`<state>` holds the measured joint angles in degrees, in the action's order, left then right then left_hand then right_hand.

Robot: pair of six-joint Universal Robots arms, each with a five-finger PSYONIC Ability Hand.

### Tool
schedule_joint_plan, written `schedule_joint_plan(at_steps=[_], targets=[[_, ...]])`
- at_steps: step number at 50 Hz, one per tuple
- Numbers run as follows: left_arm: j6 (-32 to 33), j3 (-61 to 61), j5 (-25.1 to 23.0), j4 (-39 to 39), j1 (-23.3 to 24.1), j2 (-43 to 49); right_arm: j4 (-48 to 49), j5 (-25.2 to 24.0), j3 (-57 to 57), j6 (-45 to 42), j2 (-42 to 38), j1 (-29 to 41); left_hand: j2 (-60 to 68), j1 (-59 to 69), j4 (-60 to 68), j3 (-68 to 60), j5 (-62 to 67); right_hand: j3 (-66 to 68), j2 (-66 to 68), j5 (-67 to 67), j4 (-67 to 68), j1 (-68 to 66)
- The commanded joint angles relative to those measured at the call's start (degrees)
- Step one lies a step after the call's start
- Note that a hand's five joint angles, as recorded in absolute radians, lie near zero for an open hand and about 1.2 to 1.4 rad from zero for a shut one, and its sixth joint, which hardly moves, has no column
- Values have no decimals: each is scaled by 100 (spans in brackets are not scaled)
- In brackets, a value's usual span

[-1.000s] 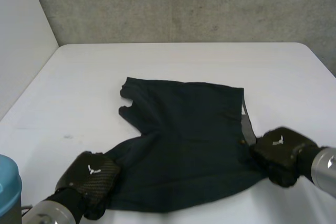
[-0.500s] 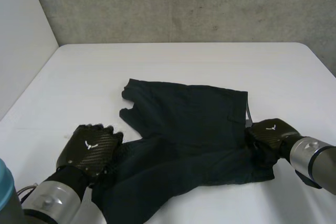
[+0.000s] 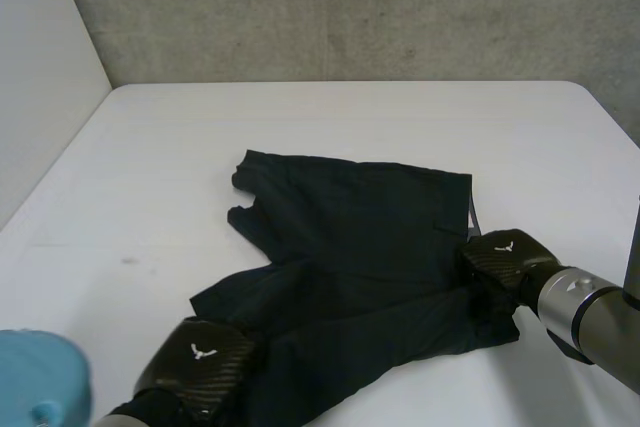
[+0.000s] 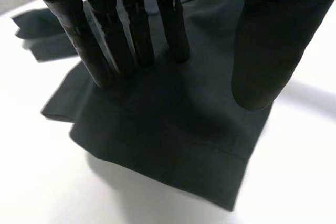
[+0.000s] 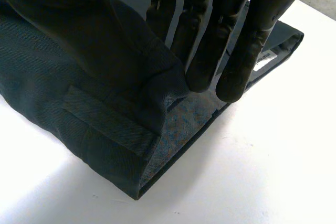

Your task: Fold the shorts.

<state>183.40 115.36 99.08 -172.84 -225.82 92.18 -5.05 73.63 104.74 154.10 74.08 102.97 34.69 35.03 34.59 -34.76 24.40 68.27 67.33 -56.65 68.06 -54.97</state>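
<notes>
The dark shorts [image 3: 350, 237] lie in the middle of the white table [image 3: 350, 117], waistband toward my right hand, legs toward my left. My left hand [image 3: 200, 372] is at the near left leg; in the left wrist view its straight fingers [image 4: 131, 30] stand on the leg's cloth [image 4: 173, 129] near the hem, thumb held apart. My right hand [image 3: 505, 262] is at the waistband's right end. In the right wrist view its thumb [image 5: 79, 19] lies over the doubled waistband [image 5: 63, 77] and its fingers [image 5: 236, 24] reach behind, pinching the cloth.
A belt loop [image 5: 105, 121] and a white label [image 5: 265, 61] show on the waistband by my right hand. The light-blue cap [image 3: 40, 387] of my left arm sits at the near left corner. A grey wall runs behind the table.
My left hand carried the near leg away from me, let go with fingers straightened, then drew back toward the near edge. The right hand shifted the waistband end a little inward.
</notes>
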Motion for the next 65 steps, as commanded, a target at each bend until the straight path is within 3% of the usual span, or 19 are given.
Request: schedule_joint_plan(at_steps=[1,7,21,37,47,54,62,65], targets=[[-85,-321,15,-13,301,739,13,-7,29,-3,2,-14,-142,-176,-131,149,-113,1173,1267,-1335,1194,-2503],[-67,-550,41,-65,398,1258,22,-16,64,-3,10,-31,-345,-379,-334,352,-316,1173,1267,-1335,1194,-2503],[20,-383,419,-812,459,1294,31,-42,91,-3,37,-23,-177,-211,-167,184,-148,1173,1267,-1335,1194,-2503],[890,39,524,-1761,591,1320,57,-60,135,-3,46,4,-26,-60,-15,33,3,1173,1267,-1335,1194,-2503],[908,48,551,-1806,609,1434,75,-60,161,-3,46,12,429,395,439,-422,457,1173,1267,-1335,1194,-2503],[917,74,551,-1858,609,1505,83,-60,170,-11,46,21,1553,1520,1564,-1547,1582,1173,1267,-1335,1194,-2503],[961,83,560,-1990,609,1514,83,-60,170,-11,46,12,4361,4327,4372,-4354,4390,1173,1267,-1335,1194,-2503],[1101,83,560,-1990,609,1531,83,-60,161,-11,54,12,4531,4497,4541,-4524,4560,1173,1267,-1335,1194,-2503]])
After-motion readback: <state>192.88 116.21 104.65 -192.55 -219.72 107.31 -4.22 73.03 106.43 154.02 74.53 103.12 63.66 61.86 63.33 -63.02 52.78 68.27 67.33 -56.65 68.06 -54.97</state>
